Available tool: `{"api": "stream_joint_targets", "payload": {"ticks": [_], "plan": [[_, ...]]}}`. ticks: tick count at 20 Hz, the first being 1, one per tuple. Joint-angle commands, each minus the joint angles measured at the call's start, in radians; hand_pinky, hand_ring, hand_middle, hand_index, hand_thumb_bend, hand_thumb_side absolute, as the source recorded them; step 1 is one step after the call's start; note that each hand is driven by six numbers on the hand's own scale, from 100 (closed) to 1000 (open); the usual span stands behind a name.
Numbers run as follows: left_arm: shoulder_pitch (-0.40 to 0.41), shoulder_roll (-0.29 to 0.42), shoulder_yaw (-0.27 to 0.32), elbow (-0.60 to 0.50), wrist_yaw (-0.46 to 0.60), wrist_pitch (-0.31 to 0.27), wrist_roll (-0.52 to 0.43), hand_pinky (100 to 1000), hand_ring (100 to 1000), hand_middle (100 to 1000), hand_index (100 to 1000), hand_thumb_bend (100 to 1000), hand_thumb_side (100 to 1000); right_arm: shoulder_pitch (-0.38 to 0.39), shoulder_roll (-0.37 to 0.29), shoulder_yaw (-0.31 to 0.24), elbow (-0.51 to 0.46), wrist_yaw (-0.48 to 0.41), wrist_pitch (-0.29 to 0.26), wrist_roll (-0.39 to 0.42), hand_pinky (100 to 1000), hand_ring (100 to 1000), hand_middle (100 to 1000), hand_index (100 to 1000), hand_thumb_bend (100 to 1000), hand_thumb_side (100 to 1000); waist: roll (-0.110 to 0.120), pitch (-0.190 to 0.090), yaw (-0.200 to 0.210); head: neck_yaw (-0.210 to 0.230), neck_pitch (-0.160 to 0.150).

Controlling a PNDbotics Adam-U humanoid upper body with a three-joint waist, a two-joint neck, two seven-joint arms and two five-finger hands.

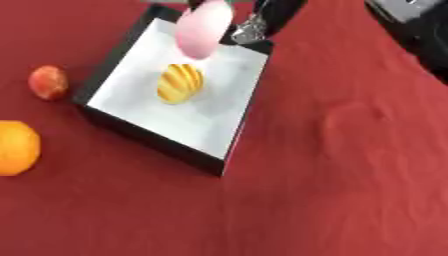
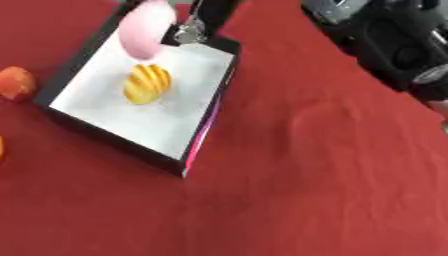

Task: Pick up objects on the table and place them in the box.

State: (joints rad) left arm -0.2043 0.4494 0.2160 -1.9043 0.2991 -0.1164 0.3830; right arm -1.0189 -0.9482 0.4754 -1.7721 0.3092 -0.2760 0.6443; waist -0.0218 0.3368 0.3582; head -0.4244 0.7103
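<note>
A black box [image 1: 109, 65] with a white floor lies askew at the upper left of the red table. A yellow striped, rounded object [image 1: 180, 83] lies inside it. A blurred pink oblong object [image 1: 204, 27] hangs over the box's far end, right beside my right hand [image 1: 255, 21], which shows black and silver at the top edge. Whether the hand grips the pink object is unclear. On the cloth left of the box lie a small red-orange fruit [image 1: 48, 82] and an orange [image 1: 16, 147]. My left hand is out of view.
My right arm [image 2: 394, 45], black with silver parts, fills the upper right corner. Red cloth [image 1: 332, 190] covers the table to the right of and in front of the box.
</note>
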Motion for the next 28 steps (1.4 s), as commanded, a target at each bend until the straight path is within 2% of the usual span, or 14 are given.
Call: {"api": "stream_joint_targets", "payload": {"ticks": [1,6,10,11,14,15,18,23,26,28], "plan": [[-0.006,0.026,0.013,-0.010,0.000,-0.001,0.000,877,821,802,805,151,770,-0.019,0.031,0.023,0.041,0.037,-0.020,0.024,774,654,488,602,229,100,-0.007,-0.027,0.004,-0.003,-0.002],[-0.013,0.022,0.009,-0.012,-0.002,0.001,-0.005,878,822,802,806,155,770,-0.009,0.125,0.074,0.177,0.124,-0.057,0.052,776,652,489,603,199,100,-0.012,-0.029,0.004,-0.006,-0.006],[-0.013,0.023,0.009,-0.012,-0.002,0.002,-0.007,878,822,802,806,156,771,0.004,0.152,0.091,0.247,0.171,-0.098,0.055,783,671,507,623,228,100,-0.014,-0.031,0.005,-0.006,-0.004],[-0.013,0.022,0.009,-0.012,-0.001,0.002,-0.007,878,822,802,806,156,771,0.006,0.155,0.092,0.255,0.178,-0.105,0.056,787,684,524,642,251,100,-0.014,-0.031,0.006,-0.005,-0.005],[-0.012,0.023,0.009,-0.012,-0.001,0.002,-0.007,878,822,803,806,155,771,0.011,0.154,0.094,0.266,0.189,-0.124,0.072,839,780,704,797,320,100,-0.013,-0.030,0.006,-0.003,-0.004],[-0.011,0.023,0.009,-0.011,-0.001,0.001,-0.007,878,822,803,807,155,772,0.009,0.150,0.091,0.262,0.187,-0.130,0.079,877,837,780,860,354,262,-0.013,-0.029,0.005,-0.002,-0.004],[-0.010,0.024,0.010,-0.011,-0.001,0.001,-0.008,878,822,803,807,155,771,-0.001,0.125,0.066,0.230,0.181,-0.130,0.072,915,888,823,898,405,520,-0.011,-0.030,0.002,0.001,-0.001],[-0.007,0.028,0.014,-0.010,-0.003,-0.002,-0.003,878,822,803,807,154,769,-0.012,0.061,0.018,0.167,0.151,-0.102,0.022,921,900,840,917,396,613,-0.011,-0.033,-0.005,0.006,0.000],[-0.005,0.030,0.016,-0.010,-0.005,-0.003,-0.001,878,823,804,808,152,767,-0.006,0.014,-0.015,0.124,0.104,-0.082,-0.011,922,898,848,924,345,642,-0.010,-0.035,-0.008,0.015,0.003],[-0.005,0.032,0.017,-0.011,-0.007,-0.004,0.002,877,823,804,808,151,764,0.006,-0.017,-0.039,0.099,0.064,-0.067,-0.027,915,884,841,924,326,623,-0.010,-0.035,-0.009,0.019,0.004]]}}
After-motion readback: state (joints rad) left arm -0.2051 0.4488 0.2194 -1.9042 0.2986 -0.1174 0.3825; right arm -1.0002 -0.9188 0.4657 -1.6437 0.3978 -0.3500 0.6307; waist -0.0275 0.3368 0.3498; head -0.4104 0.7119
